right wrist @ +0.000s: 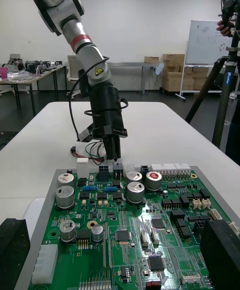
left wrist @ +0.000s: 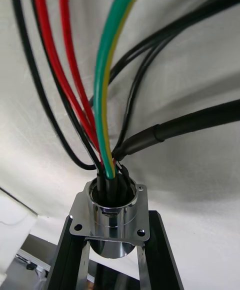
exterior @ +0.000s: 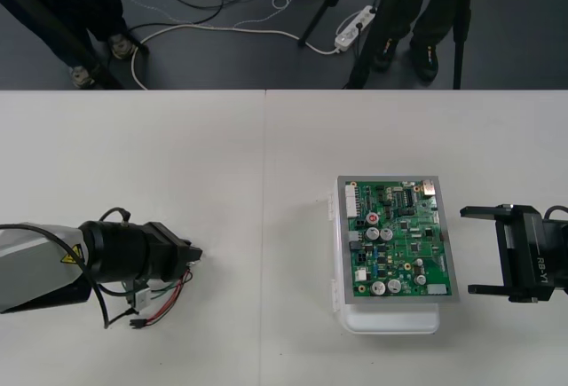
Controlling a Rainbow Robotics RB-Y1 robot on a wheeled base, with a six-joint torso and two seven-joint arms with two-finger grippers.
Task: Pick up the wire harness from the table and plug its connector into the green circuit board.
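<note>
Left gripper [exterior: 188, 256] clenches the wire harness [exterior: 160, 304] by its shiny round flanged metal socket [left wrist: 112, 212], and glossy red, black and green wires arch away from it. Right gripper [exterior: 475, 251] gapes released, just beside the green circuit board [exterior: 399, 244].

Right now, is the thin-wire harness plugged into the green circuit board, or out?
Out. The left gripper is shut on its round metal socket, and the wires trail beside it, well apart from the green circuit board.

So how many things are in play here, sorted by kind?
Green circuit board: 1
Wire harness: 1
End effectors: 2, the left end effector shut on the harness, the right end effector open beside the board
Total: 4
</note>
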